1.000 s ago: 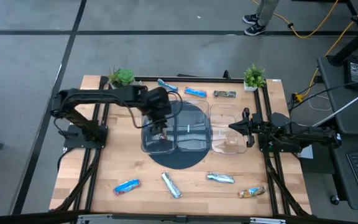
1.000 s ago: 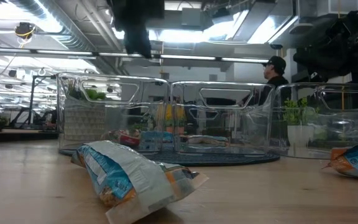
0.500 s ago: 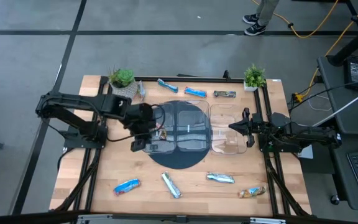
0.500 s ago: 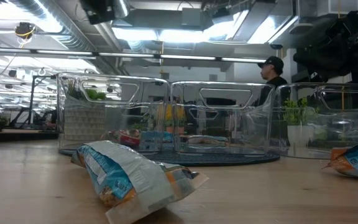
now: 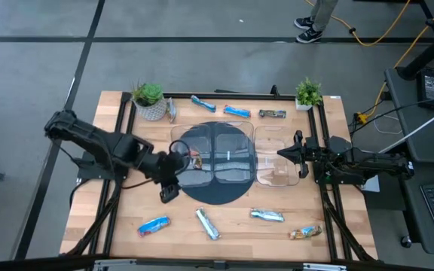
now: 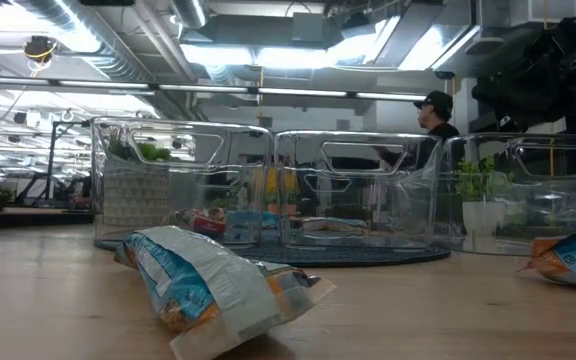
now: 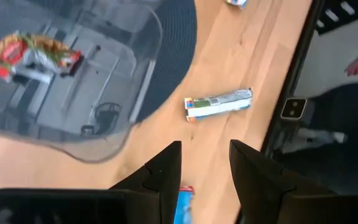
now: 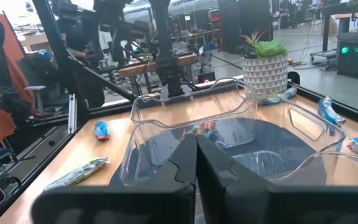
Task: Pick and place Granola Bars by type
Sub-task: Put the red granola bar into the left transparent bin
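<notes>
Wooden table (image 5: 96, 218): no wrapper writing legible; left fingers (image 7: 166, 165) released, right fingers (image 8: 211, 163) clenched

Bare wood (image 5: 224, 202) between clear trays (image 5: 236, 154) and front-row bars (image 5: 206, 223); plants (image 5: 150, 98) cornering the rear.
</notes>
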Robot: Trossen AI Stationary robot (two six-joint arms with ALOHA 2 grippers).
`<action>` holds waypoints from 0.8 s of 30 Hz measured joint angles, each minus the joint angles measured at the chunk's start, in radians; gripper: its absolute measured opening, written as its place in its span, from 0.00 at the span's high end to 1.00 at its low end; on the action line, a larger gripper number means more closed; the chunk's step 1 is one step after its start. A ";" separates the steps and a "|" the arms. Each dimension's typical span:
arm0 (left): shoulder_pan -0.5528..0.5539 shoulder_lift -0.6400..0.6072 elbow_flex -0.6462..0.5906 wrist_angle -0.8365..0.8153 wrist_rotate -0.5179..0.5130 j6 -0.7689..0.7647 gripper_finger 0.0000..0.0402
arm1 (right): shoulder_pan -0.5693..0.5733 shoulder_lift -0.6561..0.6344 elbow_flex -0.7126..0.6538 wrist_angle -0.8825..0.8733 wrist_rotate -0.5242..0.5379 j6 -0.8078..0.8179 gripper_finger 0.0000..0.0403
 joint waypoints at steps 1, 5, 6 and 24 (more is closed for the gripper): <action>-0.025 0.000 0.000 0.000 -0.026 -0.042 0.68 | 0.000 0.000 0.000 0.000 0.000 0.000 0.98; -0.124 0.000 0.000 0.000 -0.122 -0.178 0.68 | 0.000 0.000 0.000 0.000 0.000 0.000 0.98; -0.147 0.000 0.000 -0.001 -0.137 -0.203 0.68 | 0.000 0.000 0.000 0.000 0.000 0.000 0.98; -0.462 0.000 -0.238 0.005 -0.187 -0.573 0.68 | 0.000 0.000 0.000 0.000 0.000 0.000 0.98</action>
